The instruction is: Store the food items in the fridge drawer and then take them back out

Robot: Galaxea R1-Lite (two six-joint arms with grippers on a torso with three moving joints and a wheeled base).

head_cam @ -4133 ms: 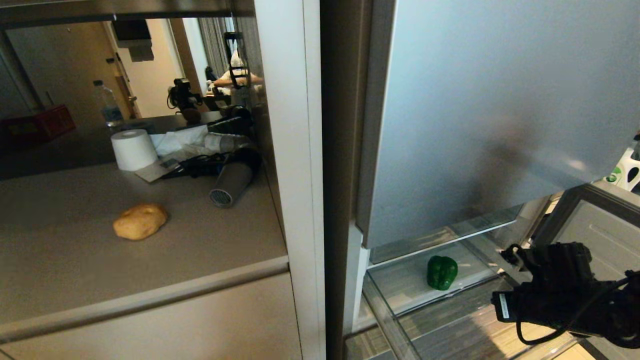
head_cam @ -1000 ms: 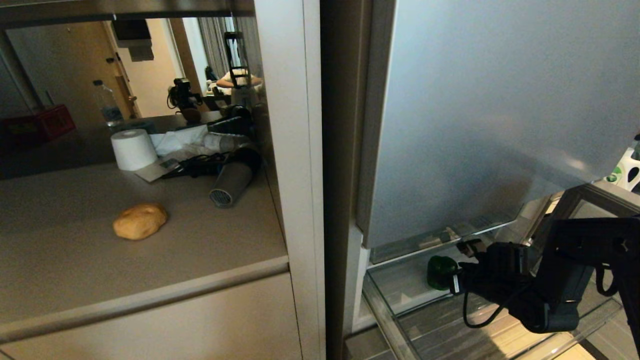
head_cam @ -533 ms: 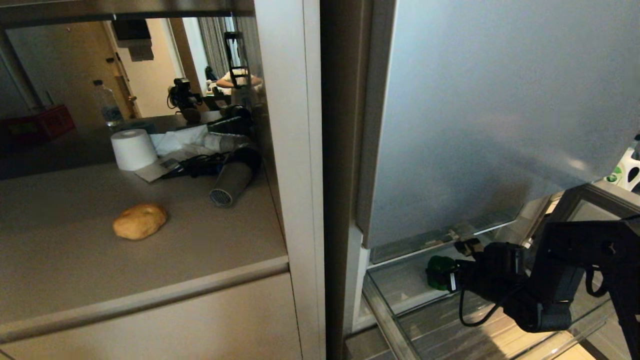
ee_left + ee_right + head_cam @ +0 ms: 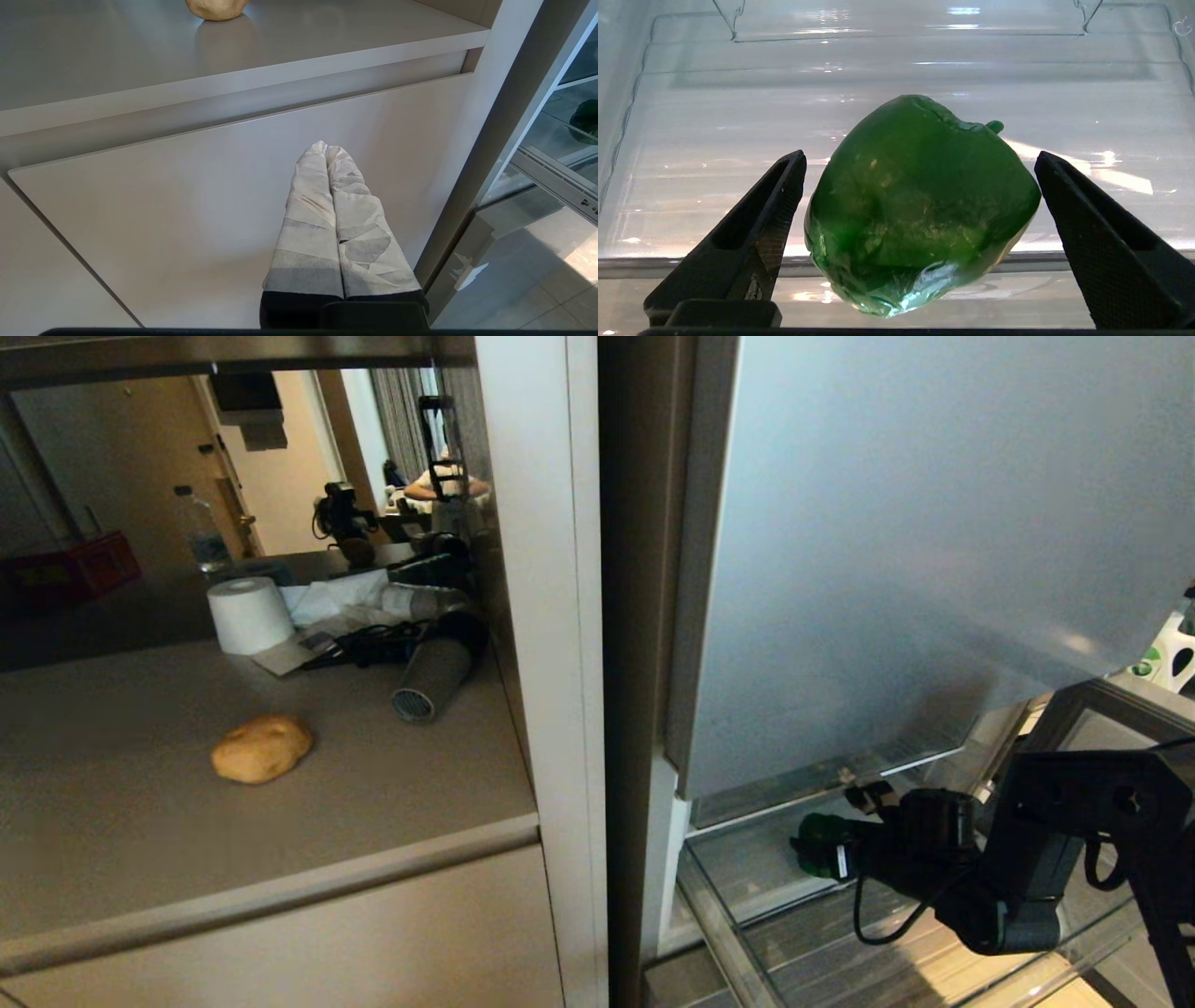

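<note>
your right gripper (image 4: 920, 158) is spread wide, and the pepper (image 4: 920, 205) sits squarely between its fingers (image 4: 775, 196), clear of both, with a small gap on each side. beyond the fingertips is the clear floor and back wall of the drawer (image 4: 896, 51); the pepper rests on that floor, stem nub on the far side from you. in the head view the gripper (image 4: 845, 845) reaches into the pulled-out drawer (image 4: 747, 887) with the pepper (image 4: 817, 845) just ahead of it.

judge the pepper as light, hollow and glossy: it looks slick, and its skin should give a little, so a hard squeeze could dent it while a weak one lets it slide. take it across the broad middle, where the two fingers already flank it, not near the tapered end closest to you. close gently until both pads bear evenly, then lift straight up so it does not drag on the drawer's front lip.

the potato (image 4: 261, 748) lies well away on the counter (image 4: 140, 859), far off to the gripper's left. your left gripper (image 4: 327, 154) is parked with fingers pressed together, holding nothing, facing the cabinet front (image 4: 187, 210).
</note>
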